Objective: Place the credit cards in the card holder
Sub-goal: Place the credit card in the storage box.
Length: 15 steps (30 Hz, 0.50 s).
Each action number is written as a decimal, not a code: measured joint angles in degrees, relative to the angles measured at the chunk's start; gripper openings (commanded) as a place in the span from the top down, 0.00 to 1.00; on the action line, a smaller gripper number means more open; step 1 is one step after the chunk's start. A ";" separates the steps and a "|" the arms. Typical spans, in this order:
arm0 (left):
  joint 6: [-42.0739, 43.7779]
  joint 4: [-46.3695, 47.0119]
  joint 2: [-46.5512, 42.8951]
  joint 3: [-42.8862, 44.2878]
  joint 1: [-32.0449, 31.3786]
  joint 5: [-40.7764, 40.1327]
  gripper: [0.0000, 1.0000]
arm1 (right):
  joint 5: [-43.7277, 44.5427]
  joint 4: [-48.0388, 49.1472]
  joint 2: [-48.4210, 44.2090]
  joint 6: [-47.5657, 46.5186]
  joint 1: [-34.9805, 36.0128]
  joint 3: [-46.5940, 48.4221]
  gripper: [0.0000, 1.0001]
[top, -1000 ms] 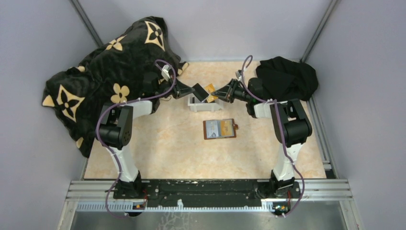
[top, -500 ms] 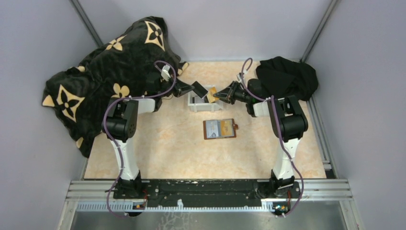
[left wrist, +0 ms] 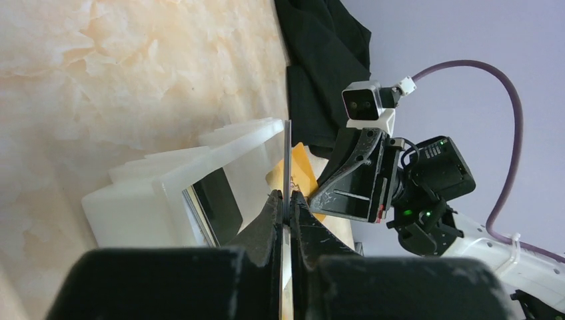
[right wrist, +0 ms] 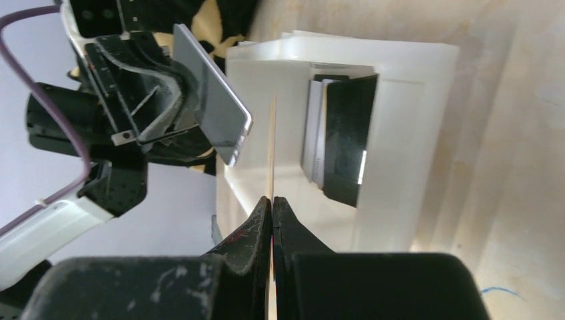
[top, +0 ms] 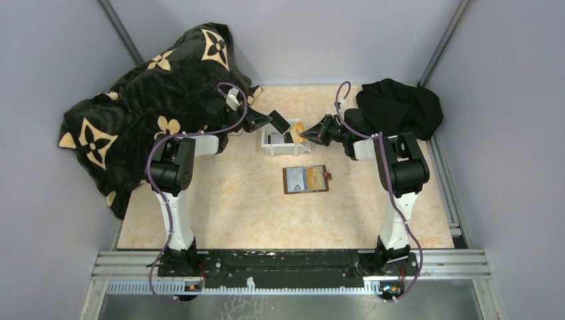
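I see tray [right wrist: 400,73] holding upright black and grey cards [right wrist: 340,140]. Left gripper [left wrist: 285,200] pinches grey card [right wrist: 213,107]; right gripper [right wrist: 272,203] pinches gold card [top: 297,128]. Holder [top: 306,179] lies open, apart.

card holder [top: 306,179] pockets: holding a light grey card and a gold card
stacked cards [right wrist: 336,143]: sitting partly hidden inside white tray [right wrist: 400,80], count being unclear

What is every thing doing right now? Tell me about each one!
left gripper: shut on the grey card, lifted up.
right gripper: shut on the gold card, moving down.
white tray: upright, other cards standing inside.
card holder: lying open on the table, nothing touching it.
patterned blanket: heaped at the left.
black cloth: crumpled at the far right.
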 measured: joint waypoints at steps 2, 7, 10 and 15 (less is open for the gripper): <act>0.85 -0.72 0.00 0.00 -0.17 -0.48 1.00 | 0.90 -2.16 -0.07 -1.66 -0.02 0.02 1.00; 2.84 -2.32 0.00 0.02 -0.63 -1.29 1.00 | 2.73 -5.29 -1.66 -4.61 -0.07 0.31 1.00; 4.24 -3.80 0.00 0.13 -0.90 -1.88 1.00 | 3.91 -6.64 -2.89 -6.23 -0.28 0.31 1.00; 6.97 -7.15 0.00 1.33 -1.40 -3.21 0.92 | 5.75 -8.55 -3.39 -8.33 -0.79 0.24 1.00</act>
